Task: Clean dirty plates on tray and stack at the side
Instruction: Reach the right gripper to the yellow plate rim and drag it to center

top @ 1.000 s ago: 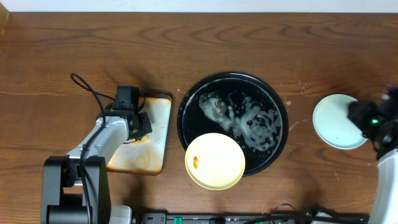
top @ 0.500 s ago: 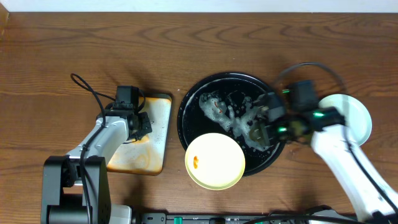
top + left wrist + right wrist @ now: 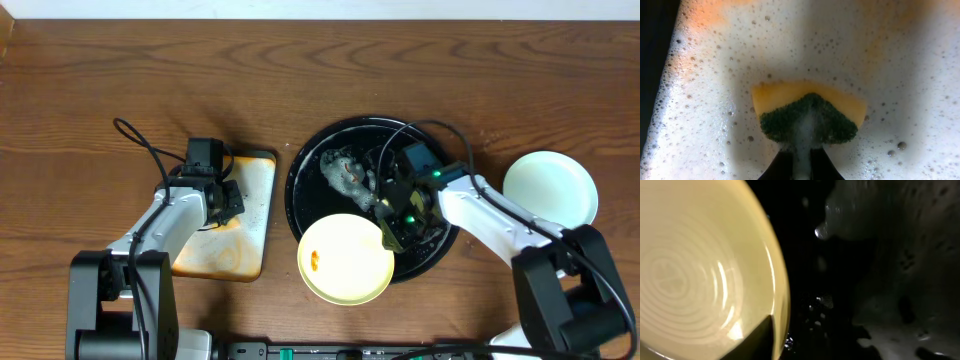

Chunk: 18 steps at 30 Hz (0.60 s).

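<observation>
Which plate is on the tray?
The pale yellow round plate, on the glossy black round tray's rim; the pale bluish plate lies on the wooden table.

The yellow plate (image 3: 345, 258) hides the rim of the black tray (image 3: 300, 160) at 7 o'clock. The right gripper (image 3: 390, 228) looks large enough to tell its fingers apart. The left gripper (image 3: 802, 162) hides the bottom of the sponge (image 3: 807, 112).

Wooden table (image 3: 100, 80), foamy orange-stained rectangular tray (image 3: 242, 250), yellow-green sponge (image 3: 807, 107)

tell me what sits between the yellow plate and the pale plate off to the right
overhead view: the right pincer and its white arm, across the rim of the black tray
</observation>
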Available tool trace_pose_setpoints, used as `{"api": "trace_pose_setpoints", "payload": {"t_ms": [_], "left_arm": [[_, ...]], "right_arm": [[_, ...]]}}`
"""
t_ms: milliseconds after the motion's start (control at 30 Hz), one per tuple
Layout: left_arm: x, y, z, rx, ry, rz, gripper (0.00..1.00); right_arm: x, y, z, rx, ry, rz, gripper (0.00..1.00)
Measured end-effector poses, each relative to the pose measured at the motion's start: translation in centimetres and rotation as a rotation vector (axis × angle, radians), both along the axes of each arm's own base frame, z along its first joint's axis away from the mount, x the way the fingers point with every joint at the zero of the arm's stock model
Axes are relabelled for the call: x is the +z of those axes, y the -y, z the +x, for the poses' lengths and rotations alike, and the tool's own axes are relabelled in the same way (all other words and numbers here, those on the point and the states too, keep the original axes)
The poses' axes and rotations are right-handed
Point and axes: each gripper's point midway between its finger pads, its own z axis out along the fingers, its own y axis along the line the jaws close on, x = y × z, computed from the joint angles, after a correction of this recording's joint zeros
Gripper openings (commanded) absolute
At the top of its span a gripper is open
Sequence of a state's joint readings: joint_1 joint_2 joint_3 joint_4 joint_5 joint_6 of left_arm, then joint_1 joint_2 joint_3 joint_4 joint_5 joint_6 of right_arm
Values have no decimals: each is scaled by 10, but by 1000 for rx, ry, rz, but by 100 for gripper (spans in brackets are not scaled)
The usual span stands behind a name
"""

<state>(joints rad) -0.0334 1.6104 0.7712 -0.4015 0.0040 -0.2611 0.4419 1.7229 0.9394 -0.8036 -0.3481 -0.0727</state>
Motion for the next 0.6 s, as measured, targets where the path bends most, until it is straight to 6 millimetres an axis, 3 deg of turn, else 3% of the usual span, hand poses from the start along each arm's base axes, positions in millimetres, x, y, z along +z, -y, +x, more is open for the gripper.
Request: {"api": "trace_pose_setpoints", "payload": {"t_ms": [100, 367, 600], "left_arm": [[0, 0, 1, 0, 3, 0, 8], [0, 0, 1, 0, 4, 0, 8], [0, 0, 1, 0, 4, 0, 8]], "right_arm": [[-3, -1, 0, 12, -3, 6, 2], [-2, -6, 15, -28, 41, 33, 1], [19, 31, 71, -291, 243, -61, 1]]}}
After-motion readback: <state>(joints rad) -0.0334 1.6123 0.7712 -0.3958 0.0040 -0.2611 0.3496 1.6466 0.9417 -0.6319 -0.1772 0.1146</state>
